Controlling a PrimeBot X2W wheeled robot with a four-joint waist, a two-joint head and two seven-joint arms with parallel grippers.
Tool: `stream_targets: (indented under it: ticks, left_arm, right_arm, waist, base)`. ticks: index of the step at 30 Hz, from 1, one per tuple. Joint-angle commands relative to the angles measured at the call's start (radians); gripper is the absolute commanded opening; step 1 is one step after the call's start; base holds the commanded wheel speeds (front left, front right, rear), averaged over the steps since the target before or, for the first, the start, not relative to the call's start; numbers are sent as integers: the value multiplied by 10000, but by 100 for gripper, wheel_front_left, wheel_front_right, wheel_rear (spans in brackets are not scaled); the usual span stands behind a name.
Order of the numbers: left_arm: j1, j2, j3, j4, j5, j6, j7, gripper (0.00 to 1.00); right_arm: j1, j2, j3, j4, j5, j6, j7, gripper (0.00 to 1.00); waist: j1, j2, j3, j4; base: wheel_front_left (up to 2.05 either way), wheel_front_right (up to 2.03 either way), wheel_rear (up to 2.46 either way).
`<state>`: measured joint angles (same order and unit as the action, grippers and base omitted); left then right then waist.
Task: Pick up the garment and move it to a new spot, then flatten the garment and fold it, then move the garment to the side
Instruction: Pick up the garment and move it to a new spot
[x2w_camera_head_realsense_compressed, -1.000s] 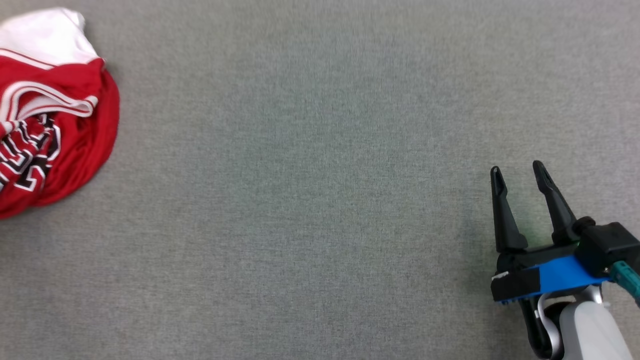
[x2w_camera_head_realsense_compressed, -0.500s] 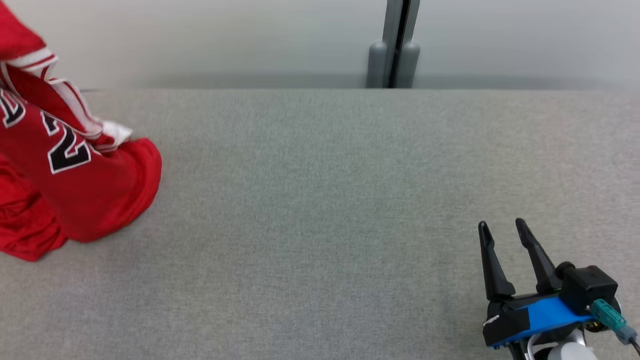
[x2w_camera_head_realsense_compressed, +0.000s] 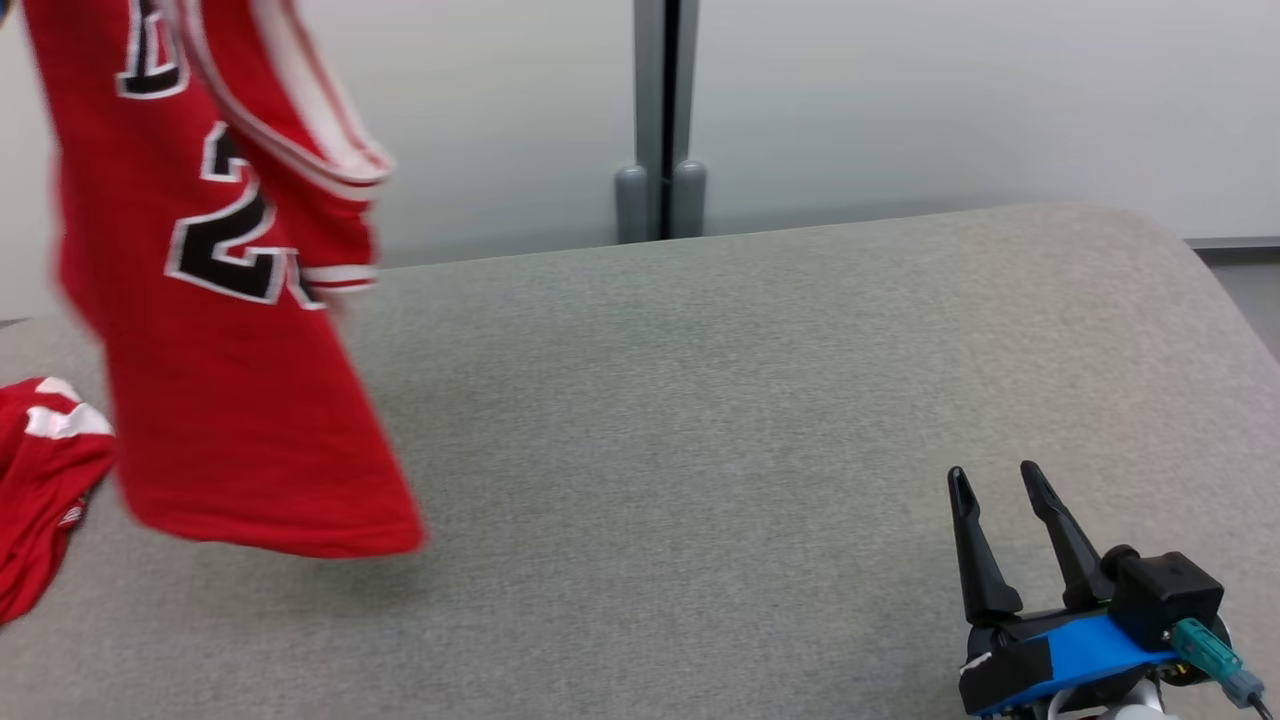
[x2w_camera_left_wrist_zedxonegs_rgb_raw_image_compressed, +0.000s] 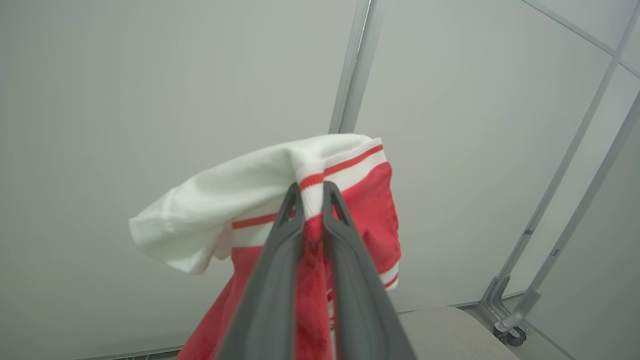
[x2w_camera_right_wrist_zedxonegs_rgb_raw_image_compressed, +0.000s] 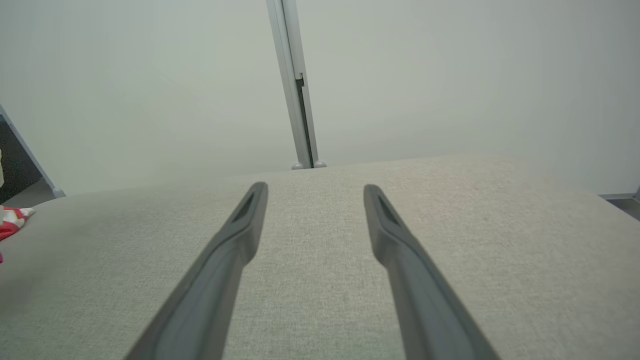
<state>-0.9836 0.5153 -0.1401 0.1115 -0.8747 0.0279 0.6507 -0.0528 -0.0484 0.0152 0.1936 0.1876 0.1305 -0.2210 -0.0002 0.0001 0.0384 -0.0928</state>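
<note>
Left claw (x2w_camera_left_wrist_zedxonegs_rgb_raw_image_compressed: 311, 188) clamped on red basketball jersey (x2w_camera_head_realsense_compressed: 230, 430), jersey hung over grey bench (x2w_camera_head_realsense_compressed: 700, 400), right claw (x2w_camera_head_realsense_compressed: 993, 470) stood wide, empty.

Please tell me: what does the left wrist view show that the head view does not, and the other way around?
Of the two, the left wrist view gives the grip itself: the left gripper is closed on the garment at its white-and-red trim. The head view gives the right gripper, open above the grey table, the black numbers on the garment, and a red cloth piece lying at the table's left. Both share the hanging red garment, the table and the grey wall post.
</note>
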Motion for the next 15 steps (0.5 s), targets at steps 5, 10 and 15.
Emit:
stream_targets:
  ticks: [5, 10, 15]
  left_arm:
    - [-268, -548, -316, -220, -176, -99, -47, 0]
    - [0, -1189, -696, -349, -358, -218, -213, 0]
    - [712, -1757, -1175, -238, -403, -419, -524, 0]
  right_arm:
    - [-26, -34, 150, -127, 94, 5, 60, 100]
    - [-146, -34, 218, -215, 136, 5, 43, 100]
    - [-251, -35, 275, -185, 239, 5, -24, 100]
  waist:
    - [2, -1, 134, -708]
    - [2, -1, 433, -1054]
    - [2, -1, 694, -1237]
  base:
    - [0, 0, 0]
    - [0, 0, 0]
    - [0, 0, 0]
